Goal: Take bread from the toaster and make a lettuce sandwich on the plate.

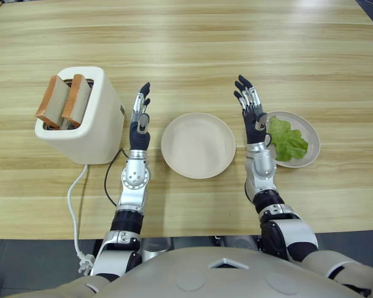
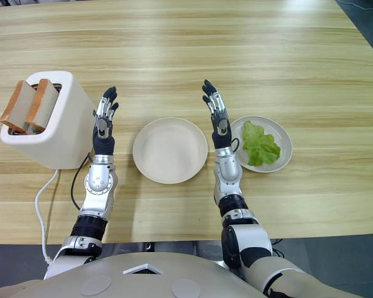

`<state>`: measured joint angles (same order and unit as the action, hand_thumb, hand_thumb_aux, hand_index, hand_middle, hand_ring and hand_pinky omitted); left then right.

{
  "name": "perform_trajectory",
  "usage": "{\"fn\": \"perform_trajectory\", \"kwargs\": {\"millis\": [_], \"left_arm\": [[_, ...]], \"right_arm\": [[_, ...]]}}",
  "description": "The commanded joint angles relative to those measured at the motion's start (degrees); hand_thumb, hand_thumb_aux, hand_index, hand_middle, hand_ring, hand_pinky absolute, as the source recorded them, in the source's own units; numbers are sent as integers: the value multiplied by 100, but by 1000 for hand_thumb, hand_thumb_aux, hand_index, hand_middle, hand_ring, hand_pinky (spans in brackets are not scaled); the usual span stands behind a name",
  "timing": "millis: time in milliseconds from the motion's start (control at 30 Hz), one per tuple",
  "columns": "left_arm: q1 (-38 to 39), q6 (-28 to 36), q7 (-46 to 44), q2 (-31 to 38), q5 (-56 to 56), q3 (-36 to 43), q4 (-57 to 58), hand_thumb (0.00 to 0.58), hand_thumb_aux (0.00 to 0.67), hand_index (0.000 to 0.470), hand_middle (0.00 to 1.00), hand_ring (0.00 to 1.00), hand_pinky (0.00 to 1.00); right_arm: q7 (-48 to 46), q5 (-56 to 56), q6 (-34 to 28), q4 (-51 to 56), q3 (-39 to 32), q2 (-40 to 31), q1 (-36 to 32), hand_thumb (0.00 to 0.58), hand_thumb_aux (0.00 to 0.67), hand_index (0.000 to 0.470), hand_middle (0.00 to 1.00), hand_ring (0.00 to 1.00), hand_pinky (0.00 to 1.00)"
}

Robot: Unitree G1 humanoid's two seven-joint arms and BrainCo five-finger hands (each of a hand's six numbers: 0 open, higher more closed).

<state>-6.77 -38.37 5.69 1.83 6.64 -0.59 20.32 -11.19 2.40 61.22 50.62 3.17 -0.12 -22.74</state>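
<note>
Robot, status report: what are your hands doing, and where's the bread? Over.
Open: left hand, right hand, flanking the plate. In toaster, bread slices; lettuce on small dish. Watch white cord trailing from toaster.

The far half of the table [image 1: 236, 37] lies open from left edge to right edge. Near the left edge the toaster [image 1: 96, 127] blocks sideways passage (its bread slices [image 1: 65, 100] are reachable from above), and its cable [image 1: 76, 205] trails over the near edge. The left hand [image 1: 139, 118] occupies the gap between the toaster and the empty plate [image 1: 198, 144]. The right hand [image 1: 253, 112] stands between that plate and the lettuce dish [image 1: 313, 138].
</note>
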Motion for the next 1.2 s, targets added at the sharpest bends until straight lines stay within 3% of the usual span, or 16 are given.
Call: {"fn": "perform_trajectory", "kwargs": {"millis": [33,467,600,767,933,1033,1200], "left_arm": [[-11,6,-14,39,41,8,127,0,0,0,0,0,0],[11,23,-7,73,153,60,89,0,0,0,0,0,0],[239,164,-1,197,542,125,-695,0,0,0,0,0,0],[706,1088,-206,585,979,-210,-2930,0,0,0,0,0,0],[1199,2491,-665,1219,1067,-1210,-4885,0,0,0,0,0,0],[1322,3346,-843,1733,1351,-1991,-5158,0,0,0,0,0,0],[1485,3872,-598,2503,1950,-3023,-4616,0,0,0,0,0,0]], "right_arm": [[9,-6,-66,17,-13,-4,9,0,0,0,0,0,0],[2,-1,-58,17,-15,-29,25,0,0,0,0,0,0],[19,-11,-56,24,-16,-16,19,0,0,0,0,0,0],[47,17,-75,-84,-3,-2,71,0,0,0,0,0,0],[16,80,-117,-271,-16,18,175,0,0,0,0,0,0],[34,78,-155,-379,-21,31,238,0,0,0,0,0,0],[24,81,-218,-536,-57,76,324,0,0,0,0,0,0]]}}
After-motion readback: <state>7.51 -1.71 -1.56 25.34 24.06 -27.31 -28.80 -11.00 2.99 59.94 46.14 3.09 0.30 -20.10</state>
